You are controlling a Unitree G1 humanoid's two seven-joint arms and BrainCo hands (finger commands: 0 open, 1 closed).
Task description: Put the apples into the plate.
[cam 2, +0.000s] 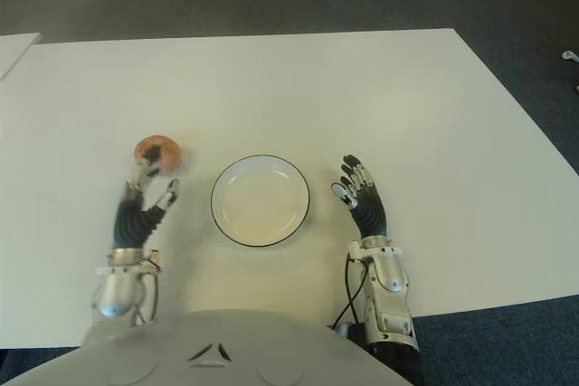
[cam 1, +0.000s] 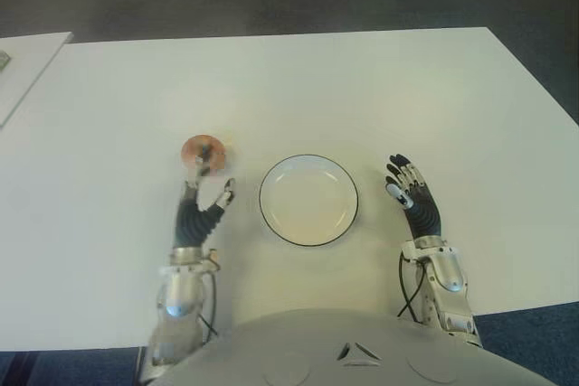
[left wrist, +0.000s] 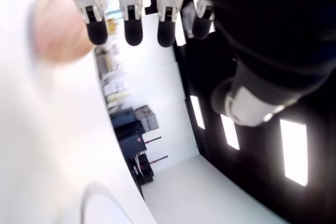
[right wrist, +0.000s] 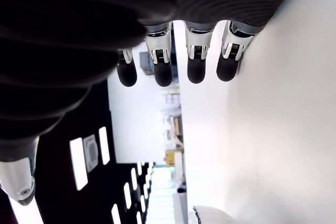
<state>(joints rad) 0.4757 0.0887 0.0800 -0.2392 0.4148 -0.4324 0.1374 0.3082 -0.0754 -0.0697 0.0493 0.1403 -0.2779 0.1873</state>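
Note:
One reddish apple (cam 1: pixel 203 146) lies on the white table (cam 1: pixel 380 88), left of an empty white plate (cam 1: pixel 308 159) with a dark rim. My left hand (cam 1: pixel 213 178) is just in front of the apple, fingers stretched out and fingertips reaching its near side. In the left wrist view the apple (left wrist: pixel 58 24) shows blurred beyond the straight fingertips (left wrist: pixel 133 31), with nothing held. My right hand (cam 1: pixel 398 179) shows to the right of the plate, fingers extended and holding nothing.
The table's near edge runs close to my body, and its right edge slants off toward dark carpet (cam 1: pixel 543 33). A second white surface (cam 1: pixel 27 61) stands at the far left. The plate's rim (right wrist: pixel 207 214) shows in the right wrist view.

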